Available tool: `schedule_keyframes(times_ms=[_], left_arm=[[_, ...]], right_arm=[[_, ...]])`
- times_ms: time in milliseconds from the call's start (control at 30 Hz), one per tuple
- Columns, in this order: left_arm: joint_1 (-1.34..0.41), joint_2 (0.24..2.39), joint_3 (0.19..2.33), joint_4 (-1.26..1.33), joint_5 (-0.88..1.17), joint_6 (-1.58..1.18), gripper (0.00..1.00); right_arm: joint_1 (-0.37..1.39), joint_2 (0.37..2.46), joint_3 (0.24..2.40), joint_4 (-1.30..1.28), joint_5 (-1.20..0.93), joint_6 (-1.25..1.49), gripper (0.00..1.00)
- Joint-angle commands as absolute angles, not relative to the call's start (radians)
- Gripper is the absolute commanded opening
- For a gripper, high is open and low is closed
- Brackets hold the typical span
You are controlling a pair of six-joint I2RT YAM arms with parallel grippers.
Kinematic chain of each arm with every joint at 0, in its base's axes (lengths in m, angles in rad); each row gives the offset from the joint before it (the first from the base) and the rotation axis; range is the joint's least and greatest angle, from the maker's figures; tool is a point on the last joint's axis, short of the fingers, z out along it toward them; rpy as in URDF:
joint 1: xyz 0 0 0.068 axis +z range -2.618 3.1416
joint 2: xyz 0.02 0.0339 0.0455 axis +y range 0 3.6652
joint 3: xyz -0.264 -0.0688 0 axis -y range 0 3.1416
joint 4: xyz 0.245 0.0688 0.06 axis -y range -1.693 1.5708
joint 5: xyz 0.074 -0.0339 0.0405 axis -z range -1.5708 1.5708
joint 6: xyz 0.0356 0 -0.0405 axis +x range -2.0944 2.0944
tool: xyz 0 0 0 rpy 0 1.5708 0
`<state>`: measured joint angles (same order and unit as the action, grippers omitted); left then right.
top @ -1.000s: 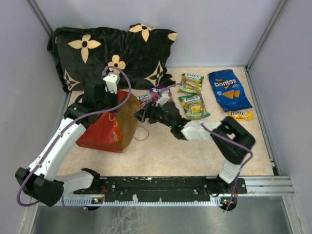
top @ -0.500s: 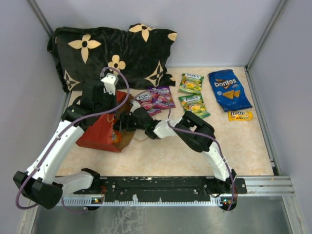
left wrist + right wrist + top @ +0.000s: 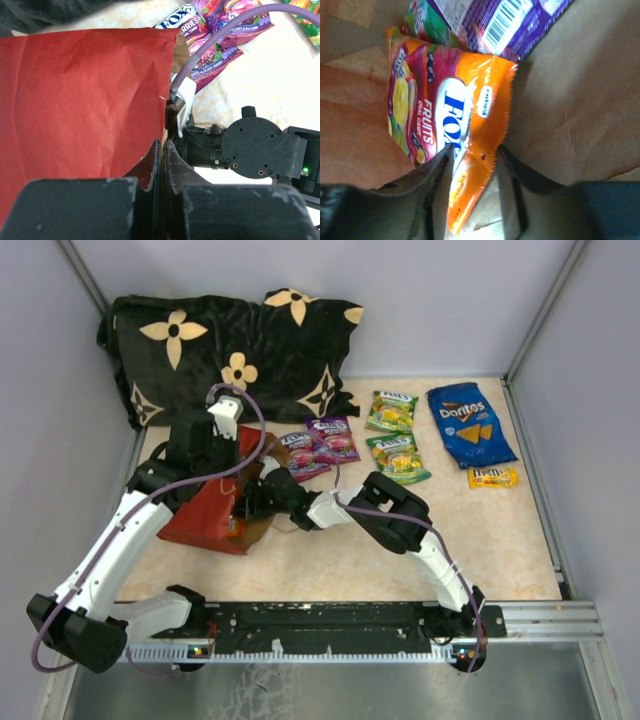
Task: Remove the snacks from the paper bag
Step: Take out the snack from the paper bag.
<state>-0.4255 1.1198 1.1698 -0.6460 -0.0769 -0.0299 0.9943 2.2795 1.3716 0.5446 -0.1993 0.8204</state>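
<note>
Top view: the left gripper (image 3: pixel 228 468) pinches the paper bag (image 3: pixel 200 520) at its rim, and the right gripper (image 3: pixel 248 505) sits inside the bag's mouth.
Left wrist: the jaws are clamped tight on the red paper.
Right wrist: the orange snack pouch (image 3: pixel 465 135) lies between the fingers (image 3: pixel 436 182). Whether they grip it cannot be told.

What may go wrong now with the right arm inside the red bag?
The right end effector straddles only the narrow end of the orange packet, which may slip out. The purple packet touches it and may be dragged along. The left end effector pinches the edge of the paper bag, which could tear.
</note>
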Motion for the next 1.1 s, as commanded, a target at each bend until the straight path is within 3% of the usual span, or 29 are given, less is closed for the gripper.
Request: schedule_keyframes(times_ms=[0, 100, 333, 633, 833, 967, 1067], left_arm=[[-0.429, 1.078, 1.147, -0.598, -0.097, -0.038, 0.00], [-0.429, 1.069, 1.131, -0.583, -0.110, -0.036, 0.01], [-0.428, 1.083, 1.113, -0.579, -0.172, -0.032, 0.01], [-0.428, 1.067, 1.060, -0.522, -0.187, -0.025, 0.01], [-0.427, 1.052, 1.023, -0.511, -0.198, -0.023, 0.01], [-0.427, 1.053, 1.019, -0.492, -0.191, -0.017, 0.01], [-0.427, 1.058, 1.019, -0.494, -0.177, -0.016, 0.01]], right_arm=[[1.032, 2.292, 1.396, 0.610, -0.248, 0.821, 0.27], [1.032, 2.248, 1.376, 0.617, -0.259, 0.808, 0.00], [1.027, 1.973, 1.249, 0.517, -0.265, 0.680, 0.00], [0.899, 1.439, 0.932, 0.387, -0.317, 0.580, 0.00], [0.768, 1.185, 0.971, -0.100, -0.336, 0.205, 0.00], [0.730, 1.171, 1.105, -0.459, -0.277, 0.017, 0.00], [0.732, 1.214, 1.185, -0.626, -0.351, -0.048, 0.00]])
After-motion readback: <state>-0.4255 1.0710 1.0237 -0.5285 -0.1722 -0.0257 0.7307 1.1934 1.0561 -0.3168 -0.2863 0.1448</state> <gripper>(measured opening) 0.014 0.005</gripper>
